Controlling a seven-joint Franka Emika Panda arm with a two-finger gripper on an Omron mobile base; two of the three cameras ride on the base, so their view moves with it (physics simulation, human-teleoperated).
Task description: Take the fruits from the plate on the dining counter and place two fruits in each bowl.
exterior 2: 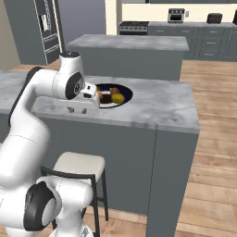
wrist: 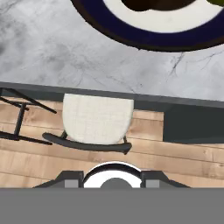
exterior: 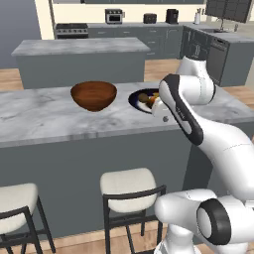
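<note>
On the marble dining counter (exterior: 44,116) stands a deep reddish-brown wooden bowl (exterior: 94,95). To its right lies the navy-rimmed plate (exterior 2: 127,96), partly hidden by my arm in the left base view. The plate holds the fruits: a yellow one (exterior 2: 118,98), a dark brown one (exterior 2: 107,98) and an orange one (exterior 2: 99,95). My gripper (exterior 2: 78,110) hovers over the counter's front edge, just in front of the plate, pointing down. It is open and holds nothing. In the hand view the plate's rim (wrist: 153,39) curves across the top.
Cream-cushioned stools (exterior: 129,186) (exterior: 15,201) stand on the wooden floor below the counter's front edge. One stool (wrist: 98,118) lies straight under the hand. A second marble island (exterior: 79,47) stands behind the counter, with dark kitchen cabinets beyond.
</note>
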